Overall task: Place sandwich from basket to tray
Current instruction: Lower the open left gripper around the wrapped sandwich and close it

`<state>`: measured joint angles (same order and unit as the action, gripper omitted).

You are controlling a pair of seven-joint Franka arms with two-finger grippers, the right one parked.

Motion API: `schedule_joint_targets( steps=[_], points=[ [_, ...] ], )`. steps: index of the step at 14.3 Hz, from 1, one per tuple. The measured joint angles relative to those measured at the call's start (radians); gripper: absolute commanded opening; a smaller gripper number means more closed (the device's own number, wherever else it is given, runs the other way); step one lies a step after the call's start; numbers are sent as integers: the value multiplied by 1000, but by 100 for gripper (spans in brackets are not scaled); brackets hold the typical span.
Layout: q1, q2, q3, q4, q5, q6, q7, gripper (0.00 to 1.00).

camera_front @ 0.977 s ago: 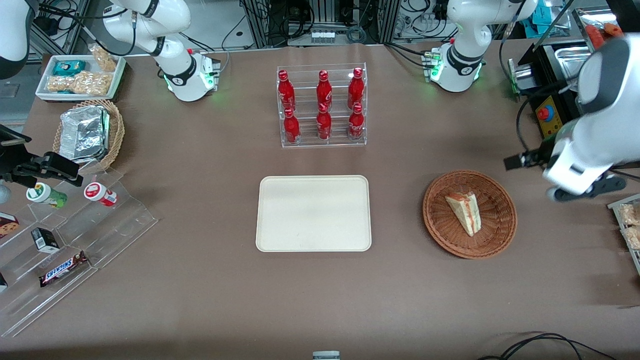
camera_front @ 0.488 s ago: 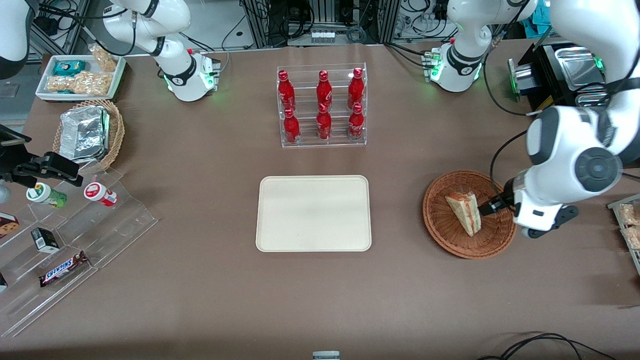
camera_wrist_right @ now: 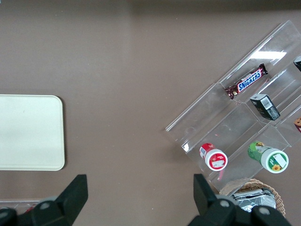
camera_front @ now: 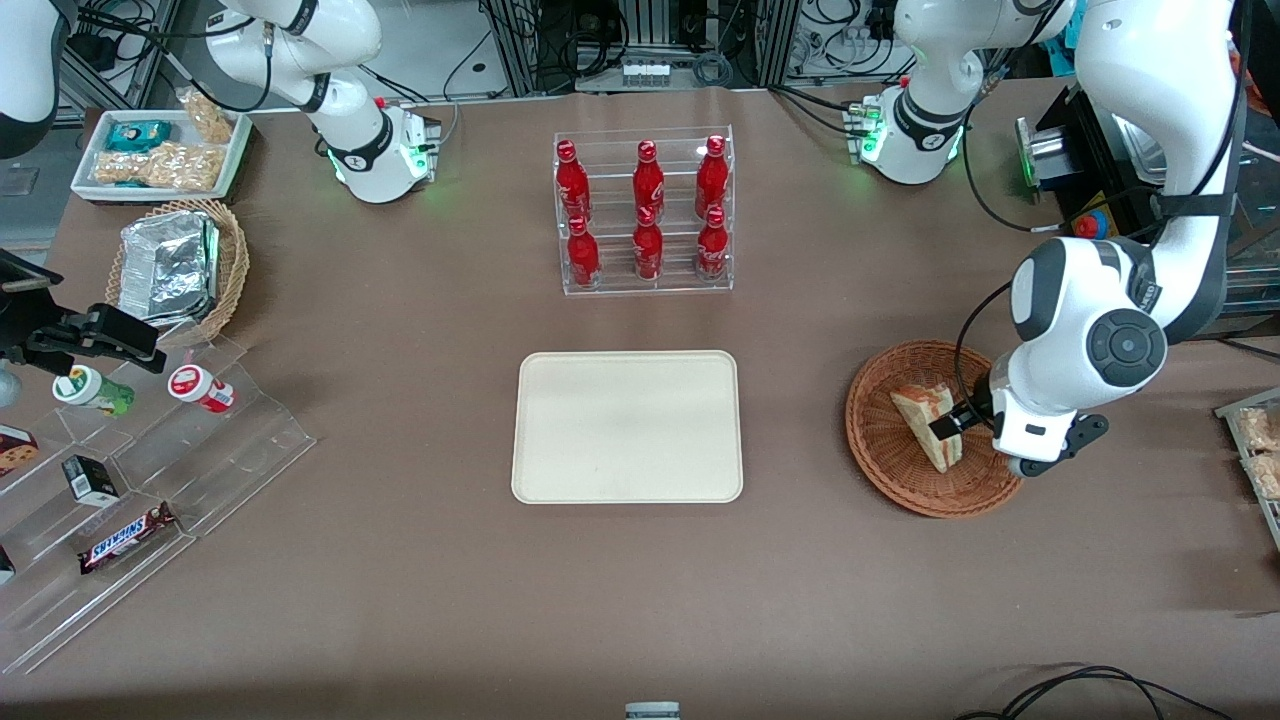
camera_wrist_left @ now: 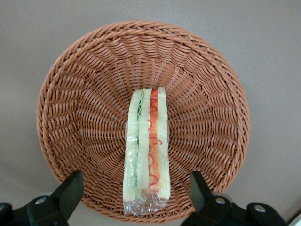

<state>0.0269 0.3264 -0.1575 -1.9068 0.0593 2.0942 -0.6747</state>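
Brown table [camera_front: 400, 560] carries the cream tray [camera_front: 627, 426] at its middle. Toward the working arm's end, the sandwich [camera_wrist_left: 146, 150] lies in the basket [camera_wrist_left: 75, 122]. Above it hangs the end effector [camera_wrist_left: 136, 195], fingers spread wide, gripping nothing.

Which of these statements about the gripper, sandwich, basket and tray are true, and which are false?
1. The sandwich lies in the basket. True.
2. The gripper is shut on the sandwich. False: it is open above the sandwich, a finger on each side of it, not touching.
3. The tray holds nothing. True.
4. The bottles stand on the tray. False: they stand in a clear rack, farther from the front camera than the tray.
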Motion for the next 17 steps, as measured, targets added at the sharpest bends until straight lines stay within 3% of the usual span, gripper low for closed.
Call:
schedule_joint_targets(
  steps=[13,14,15,17],
  points=[
    [-26,70,-4,-59,-1,89,-128,100],
    [-26,71,-4,-84,-1,117,-130,80],
    [-26,71,-4,-105,-1,139,-134,50],
    [-26,72,-3,-119,-1,151,-160,11]
  ],
)
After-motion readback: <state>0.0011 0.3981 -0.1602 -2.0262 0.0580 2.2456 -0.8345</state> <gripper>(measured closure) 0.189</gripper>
